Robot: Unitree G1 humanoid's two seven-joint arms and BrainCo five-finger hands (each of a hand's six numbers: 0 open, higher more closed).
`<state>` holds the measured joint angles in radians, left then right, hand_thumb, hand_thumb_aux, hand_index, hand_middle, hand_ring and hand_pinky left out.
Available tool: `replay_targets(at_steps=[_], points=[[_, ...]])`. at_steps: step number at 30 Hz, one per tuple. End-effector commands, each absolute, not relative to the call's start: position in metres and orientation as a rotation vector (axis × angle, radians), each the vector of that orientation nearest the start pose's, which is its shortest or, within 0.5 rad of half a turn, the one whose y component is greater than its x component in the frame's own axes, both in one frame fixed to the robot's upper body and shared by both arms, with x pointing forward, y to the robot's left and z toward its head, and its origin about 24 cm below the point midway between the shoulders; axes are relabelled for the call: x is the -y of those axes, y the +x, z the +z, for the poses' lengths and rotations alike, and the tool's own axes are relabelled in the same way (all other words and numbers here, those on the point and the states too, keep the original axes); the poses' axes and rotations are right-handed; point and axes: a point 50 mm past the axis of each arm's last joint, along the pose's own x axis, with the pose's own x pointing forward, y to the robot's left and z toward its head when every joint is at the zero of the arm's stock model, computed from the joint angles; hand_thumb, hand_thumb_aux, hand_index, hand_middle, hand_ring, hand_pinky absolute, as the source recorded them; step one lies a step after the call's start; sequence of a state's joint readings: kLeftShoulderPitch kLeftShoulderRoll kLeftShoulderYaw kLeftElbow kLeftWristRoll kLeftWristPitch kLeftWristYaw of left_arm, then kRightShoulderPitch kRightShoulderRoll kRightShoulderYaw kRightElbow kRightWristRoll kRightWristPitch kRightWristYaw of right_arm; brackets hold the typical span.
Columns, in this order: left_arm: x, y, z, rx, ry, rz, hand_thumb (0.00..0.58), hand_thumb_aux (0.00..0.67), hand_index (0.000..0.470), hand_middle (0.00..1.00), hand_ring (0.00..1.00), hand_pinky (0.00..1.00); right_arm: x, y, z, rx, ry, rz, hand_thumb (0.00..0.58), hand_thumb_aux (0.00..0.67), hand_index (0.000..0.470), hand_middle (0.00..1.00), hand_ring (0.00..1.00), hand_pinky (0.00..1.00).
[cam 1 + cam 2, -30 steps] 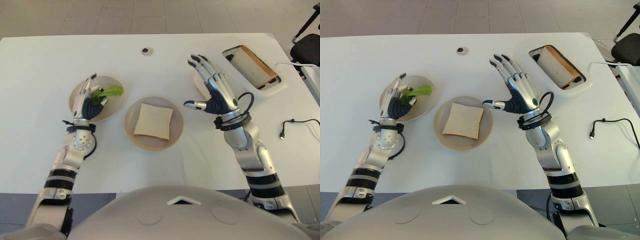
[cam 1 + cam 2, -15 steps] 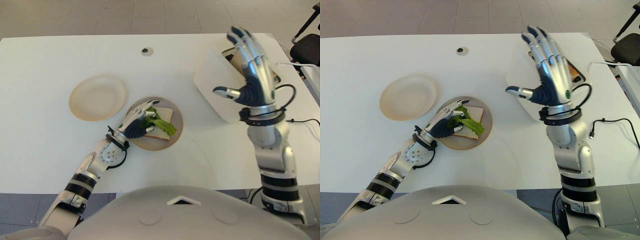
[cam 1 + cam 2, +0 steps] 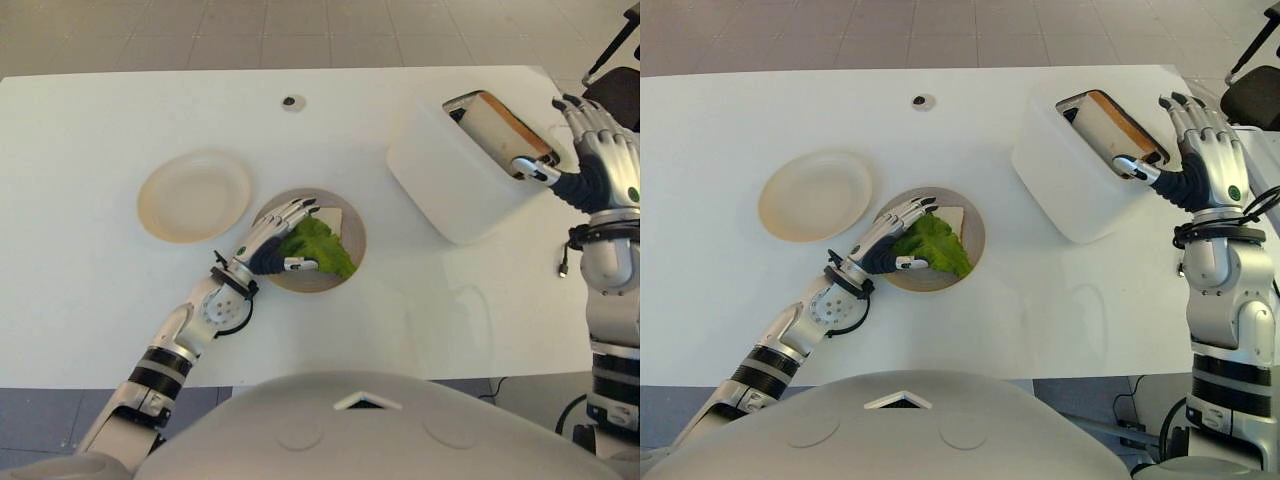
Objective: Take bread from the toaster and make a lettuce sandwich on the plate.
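Green lettuce (image 3: 318, 247) lies on the bread (image 3: 331, 214) on the plate (image 3: 357, 240), left hand (image 3: 272, 243) upon it (grip: cannot tell). Right hand (image 3: 600, 160), spread wide and empty, is at the toaster (image 3: 450, 185) beside its slice (image 3: 500, 125).

— Where did we take our left hand (image 3: 268, 243)?
— From the side plate (image 3: 190, 195) onto the bread (image 3: 333, 212), lettuce (image 3: 320, 248) along.
— Our right hand (image 3: 598, 160)?
— We swung it to the toaster (image 3: 450, 185).
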<state>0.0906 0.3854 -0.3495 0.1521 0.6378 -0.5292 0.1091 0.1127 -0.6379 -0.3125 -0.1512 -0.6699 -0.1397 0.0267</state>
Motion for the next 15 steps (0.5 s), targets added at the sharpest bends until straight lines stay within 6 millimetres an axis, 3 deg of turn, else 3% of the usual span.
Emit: replay_targets(at_steps=[1, 2, 3, 4, 11, 15], points=[[-0.124, 0.199, 0.01, 0.315, 0.86, -0.56, 0.0, 0.0, 0.0, 0.0, 0.0, 0.0, 0.296, 0.23, 0.127, 0.102, -1.379, -0.116, 0.049, 0.029, 0.02, 0.0, 0.0, 0.0], [-0.124, 0.199, 0.011, 0.316, 0.861, -0.557, 0.0, 0.0, 0.0, 0.0, 0.0, 0.0, 0.294, 0.229, 0.129, 0.118, -1.37, -0.121, 0.579, 0.649, 0.455, 0.32, 0.32, 0.32], [-0.125, 0.199, 0.011, 0.316, 0.86, -0.554, 0.0, 0.0, 0.0, 0.0, 0.0, 0.0, 0.292, 0.229, 0.134, 0.146, -1.37, -0.128, 0.58, 0.67, 0.47, 0.46, 0.46, 0.46], [-0.125, 0.199, 0.011, 0.316, 0.86, -0.552, 0.0, 0.0, 0.0, 0.0, 0.0, 0.0, 0.289, 0.229, 0.138, 0.18, -1.366, -0.137, 0.58, 0.67, 0.47, 1.0, 1.0, 1.0], [-0.134, 0.204, 0.026, 0.385, 0.837, -0.409, 0.0, 0.0, 0.0, 0.0, 0.0, 0.0, 0.264, 0.219, 0.194, 0.581, -1.25, -0.317, 0.58, 0.67, 0.47, 1.0, 1.0, 1.0], [-0.142, 0.206, 0.047, 0.507, 0.77, -0.237, 0.0, 0.0, 0.0, 0.0, 0.0, 0.0, 0.238, 0.212, 0.217, 0.812, -1.096, -0.287, 0.58, 0.67, 0.47, 1.0, 1.0, 1.0]])
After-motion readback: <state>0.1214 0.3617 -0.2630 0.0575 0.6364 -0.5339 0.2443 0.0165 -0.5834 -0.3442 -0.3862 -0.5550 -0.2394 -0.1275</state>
